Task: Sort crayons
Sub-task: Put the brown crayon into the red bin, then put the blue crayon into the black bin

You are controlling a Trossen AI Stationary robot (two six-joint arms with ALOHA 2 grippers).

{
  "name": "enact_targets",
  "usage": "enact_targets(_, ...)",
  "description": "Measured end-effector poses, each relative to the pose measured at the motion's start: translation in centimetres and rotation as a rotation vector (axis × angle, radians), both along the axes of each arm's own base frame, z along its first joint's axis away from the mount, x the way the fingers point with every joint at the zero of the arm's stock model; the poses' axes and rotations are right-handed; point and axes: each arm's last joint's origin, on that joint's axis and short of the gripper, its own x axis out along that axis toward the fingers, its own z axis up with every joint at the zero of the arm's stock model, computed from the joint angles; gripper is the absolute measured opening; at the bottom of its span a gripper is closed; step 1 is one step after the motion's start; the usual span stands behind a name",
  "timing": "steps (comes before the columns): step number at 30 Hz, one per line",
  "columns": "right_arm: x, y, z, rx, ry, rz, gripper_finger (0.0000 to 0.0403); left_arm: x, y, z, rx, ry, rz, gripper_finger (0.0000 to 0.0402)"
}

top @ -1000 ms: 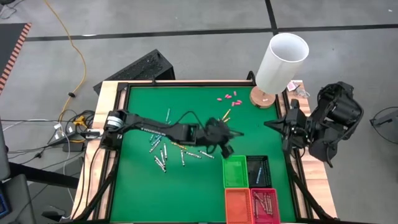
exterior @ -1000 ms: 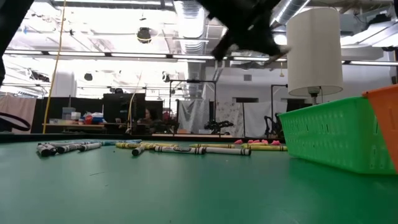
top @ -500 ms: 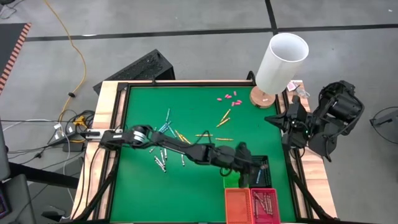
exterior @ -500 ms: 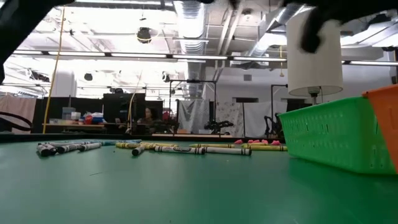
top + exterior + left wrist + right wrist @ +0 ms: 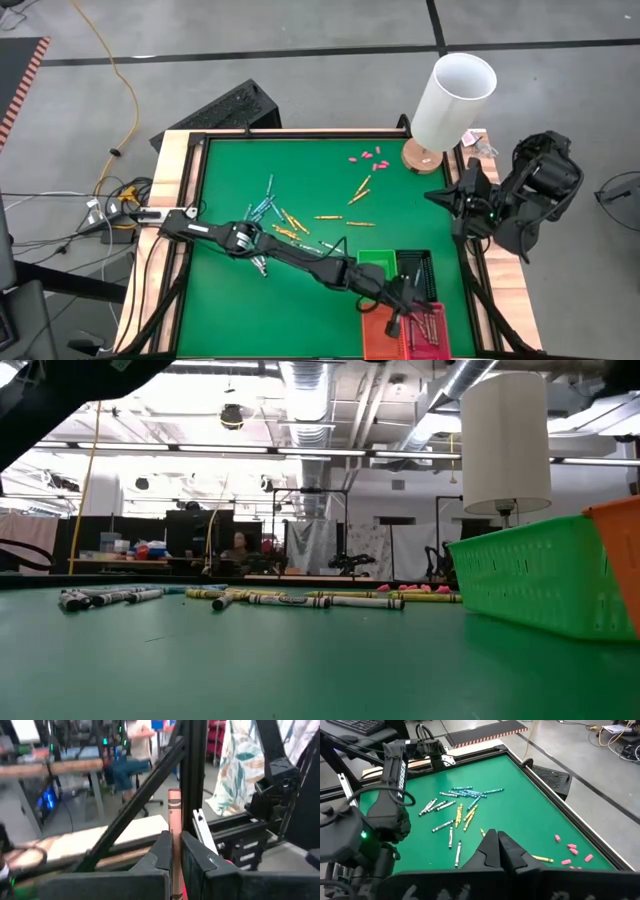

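Since the earlier frames the left arm has swept from the middle of the green table (image 5: pixel 230 170) toward the near right corner, and the left gripper (image 5: pixel 403 312) now hangs over the red-pink basket (image 5: pixel 428 342). Its fingers are clamped on a brownish-red crayon (image 5: pixel 174 820), which stands upright between them in the left wrist view. The basket below already holds several crayons of the same tone.

The right arm waits off the table's right edge, folded back — the right gripper (image 5: pixel 498 851) has its fingers pressed together and carries nothing.

Loose crayons (image 5: pixel 272 213) remain on the table: a light blue and grey-white group left of centre, yellow-orange ones nearer the middle, and a few more yellow-orange sticks (image 5: pixel 358 190) toward the far right. The low view shows them lying flat in a row (image 5: pixel 300 599).

Beside the red-pink basket sit an orange basket (image 5: pixel 378 330), a green basket (image 5: pixel 374 262) and a black basket (image 5: pixel 422 268) — the four touch in a block. Small pink pieces (image 5: pixel 367 156) lie near the far edge, close to a white lamp (image 5: pixel 452 95) on a wooden base.
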Motion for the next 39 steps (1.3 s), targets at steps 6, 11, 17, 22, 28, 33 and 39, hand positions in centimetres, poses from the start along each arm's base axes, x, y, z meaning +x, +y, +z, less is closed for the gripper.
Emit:
enact_targets(6,0.3,0.4,-0.2,-0.013,0.01,0.001,0.0,0.2,-0.4,-1.5,0.076,-0.041,-0.012,0.0002)
enact_targets(11,0.3,0.4,-0.2,-0.013,0.011,0.002,0.0,0.3,-0.6,-2.2,0.079,-0.091,-0.037,0.0005)
enact_targets(17,0.3,0.4,-0.2,-0.015,0.012,0.003,0.0,0.3,-0.6,-2.5,0.087,-0.074,-0.057,0.0007)
enact_targets(22,0.3,0.4,-0.2,-0.014,0.012,0.004,0.0,0.2,-1.1,-2.6,0.086,-0.064,-0.069,0.0017)
enact_targets(28,0.3,0.5,-0.2,-0.003,0.028,0.015,0.0,0.1,-1.4,-2.8,0.094,-0.051,-0.096,0.0076)
enact_targets(33,0.3,0.5,-0.2,-0.003,0.028,0.015,0.0,0.1,-1.3,-2.8,0.091,-0.049,-0.093,0.0124)
enact_targets(39,0.3,0.5,-0.2,-0.003,0.028,0.015,0.0,0.2,-0.8,-2.6,0.024,0.037,0.039,0.0144)
